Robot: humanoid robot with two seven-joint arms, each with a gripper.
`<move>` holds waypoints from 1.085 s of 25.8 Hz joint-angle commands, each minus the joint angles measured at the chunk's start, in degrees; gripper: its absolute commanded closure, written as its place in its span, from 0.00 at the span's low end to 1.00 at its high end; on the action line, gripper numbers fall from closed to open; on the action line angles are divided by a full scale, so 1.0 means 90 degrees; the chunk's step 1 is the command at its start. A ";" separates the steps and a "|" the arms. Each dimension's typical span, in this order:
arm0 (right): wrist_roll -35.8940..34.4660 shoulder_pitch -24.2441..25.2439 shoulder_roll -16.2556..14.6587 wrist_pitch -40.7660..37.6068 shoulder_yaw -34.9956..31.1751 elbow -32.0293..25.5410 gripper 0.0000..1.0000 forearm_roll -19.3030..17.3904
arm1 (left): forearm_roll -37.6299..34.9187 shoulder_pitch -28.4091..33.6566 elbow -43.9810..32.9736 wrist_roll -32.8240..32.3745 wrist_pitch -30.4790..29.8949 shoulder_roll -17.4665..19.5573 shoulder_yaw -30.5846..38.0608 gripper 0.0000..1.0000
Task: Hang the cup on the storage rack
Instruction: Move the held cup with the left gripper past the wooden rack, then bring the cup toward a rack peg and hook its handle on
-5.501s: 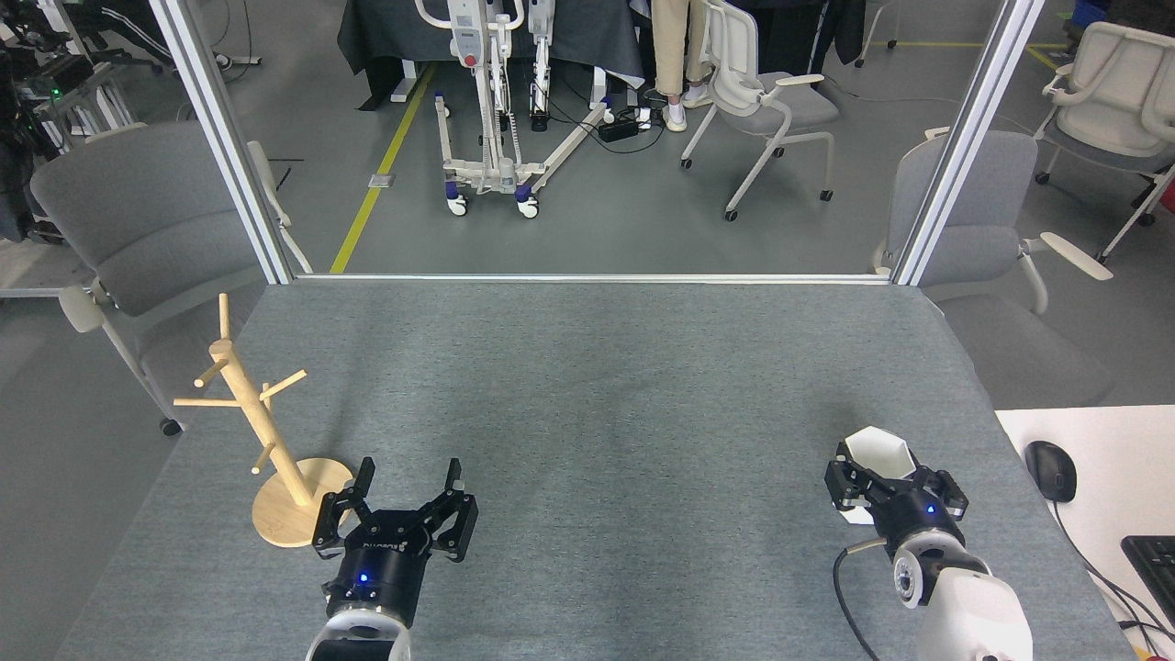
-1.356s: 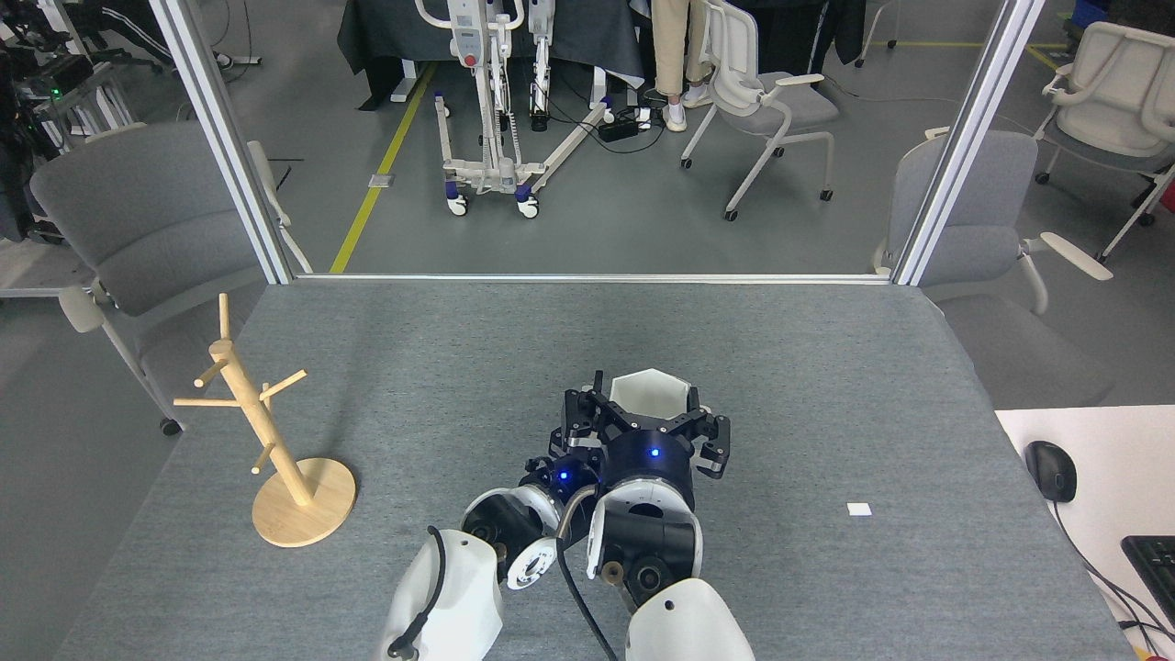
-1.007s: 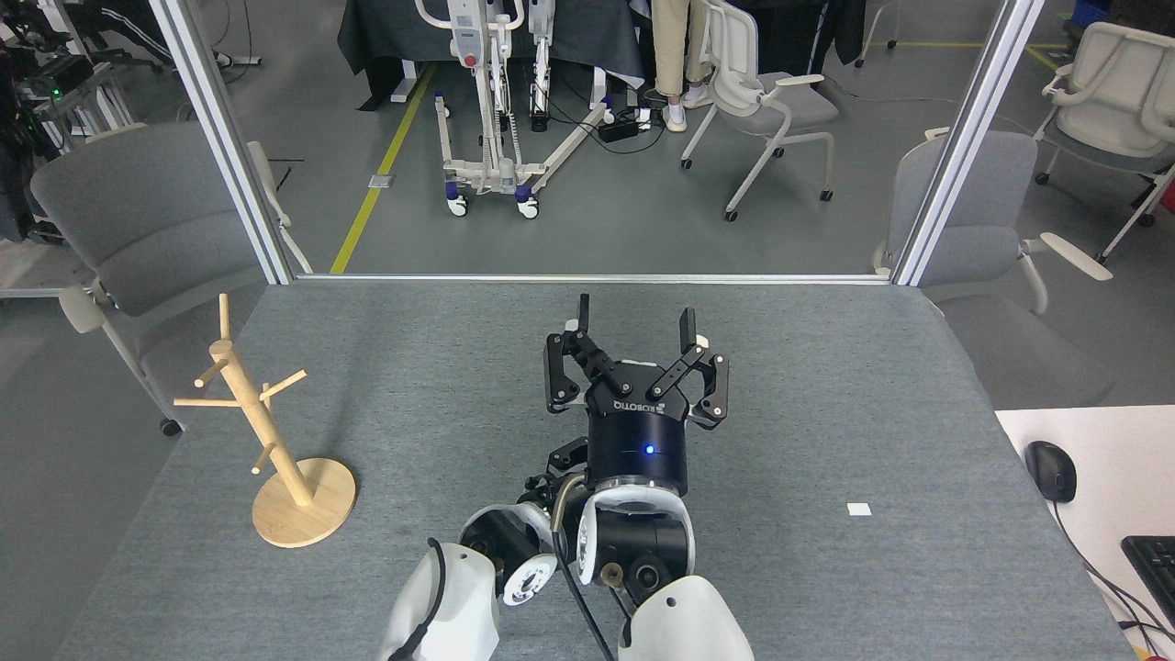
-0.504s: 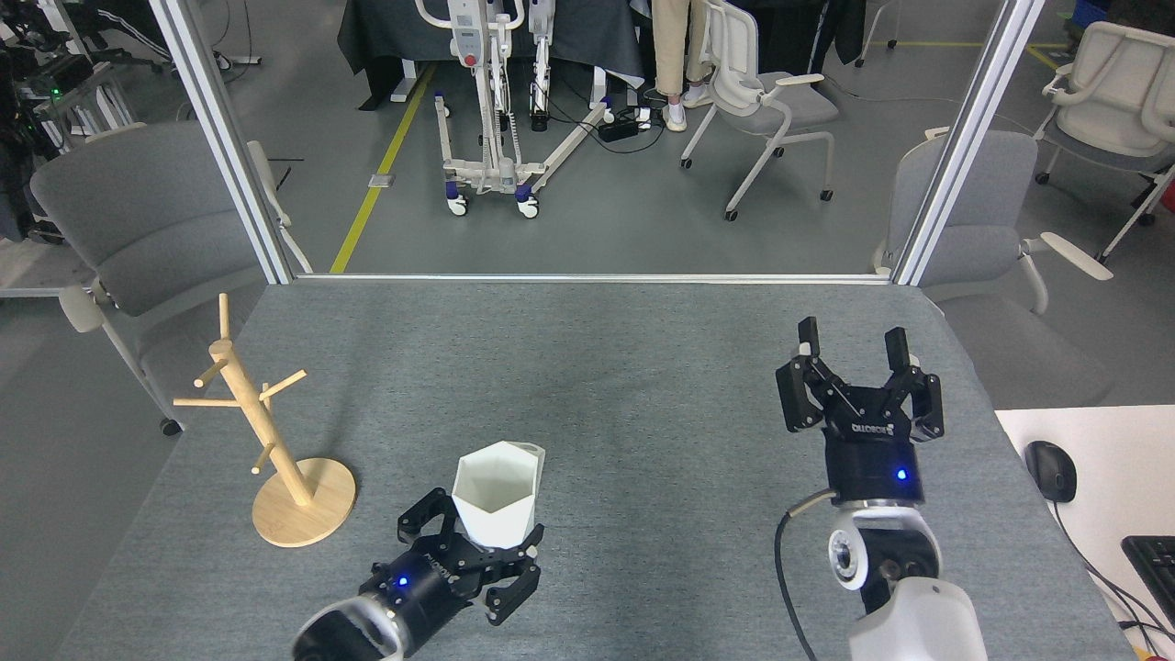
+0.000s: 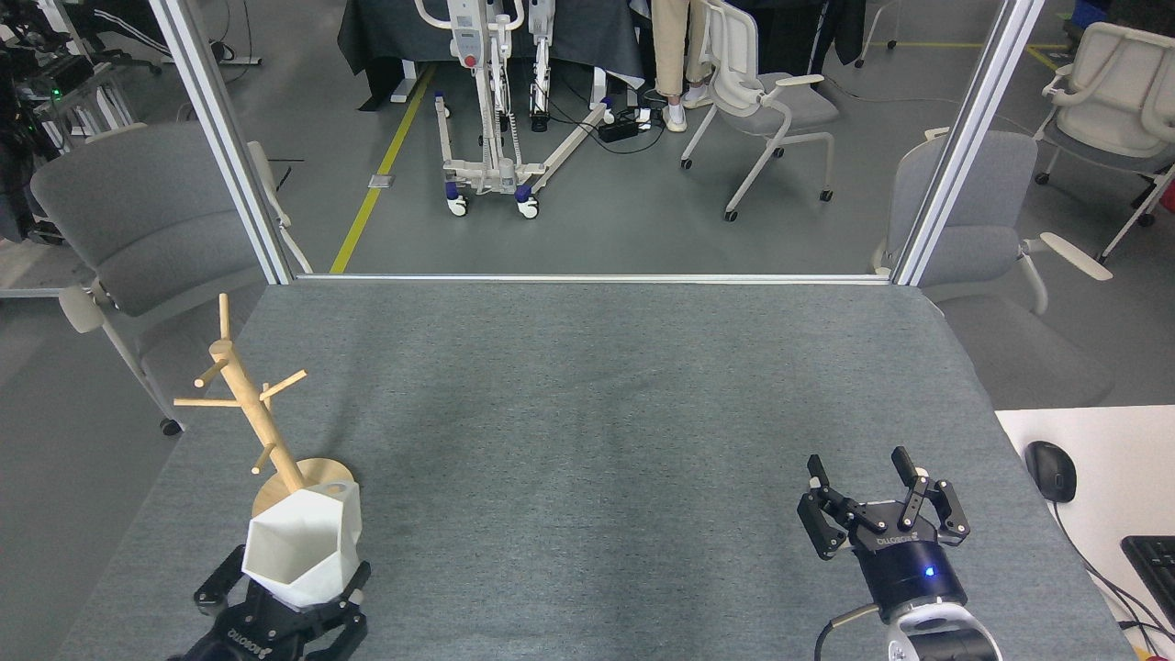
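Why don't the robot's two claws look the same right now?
The left claw is shut on the white cup, close to the wooden rack; the right claw is open and holds nothing. The left sits by the table's left edge, the right far across. Both are black.

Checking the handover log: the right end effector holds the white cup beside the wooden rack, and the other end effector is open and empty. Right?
Not quite. The head view shows the left end effector holding the cup beside the rack; the right end effector is the open, empty one.
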 commanded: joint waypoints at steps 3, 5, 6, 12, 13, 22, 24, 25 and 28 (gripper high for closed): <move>0.0387 -0.0259 0.0083 0.0187 0.0088 -0.0022 0.01 -0.0122 | -0.0284 0.0016 0.0187 0.0184 0.0133 -0.0014 0.1494 1.00; 0.0426 -0.0288 0.0083 0.0548 0.0205 -0.0061 0.01 -0.0131 | -0.0441 -0.0170 0.0363 0.0154 0.0357 -0.0034 0.1758 1.00; 0.0426 -0.0288 0.0112 0.0724 0.0323 -0.0061 0.01 -0.0122 | -0.0499 -0.0277 0.0520 0.0145 0.0533 -0.0024 0.1787 1.00; 0.0436 -0.0366 0.0317 0.1076 0.0440 -0.0061 0.01 -0.0092 | -0.1085 -0.1224 0.1603 0.0125 0.1344 0.0035 0.1787 1.00; 0.0436 -0.0366 0.0317 0.1056 0.0440 -0.0052 0.01 -0.0092 | -0.1280 -0.1400 0.1779 0.0125 0.1344 0.0035 0.1787 1.00; 0.0436 -0.0503 0.0386 0.1076 0.0450 0.0017 0.01 -0.0083 | -0.1857 -0.2504 0.2912 0.0115 0.1363 0.0045 0.1777 1.00; 0.0455 -0.0513 0.0395 0.1095 0.0450 0.0036 0.01 -0.0073 | -0.1993 -0.2514 0.2922 0.0018 0.1373 0.0035 0.1777 1.00; 0.0465 -0.0513 0.0376 0.1105 0.0450 0.0036 0.01 -0.0073 | -0.2072 -0.2514 0.2922 -0.0080 0.1373 0.0035 0.1777 1.00; 0.0465 -0.0483 0.0347 0.1046 0.0450 0.0027 0.01 -0.0083 | -0.2130 -0.2582 0.2902 -0.0236 0.1373 0.0025 0.1748 1.00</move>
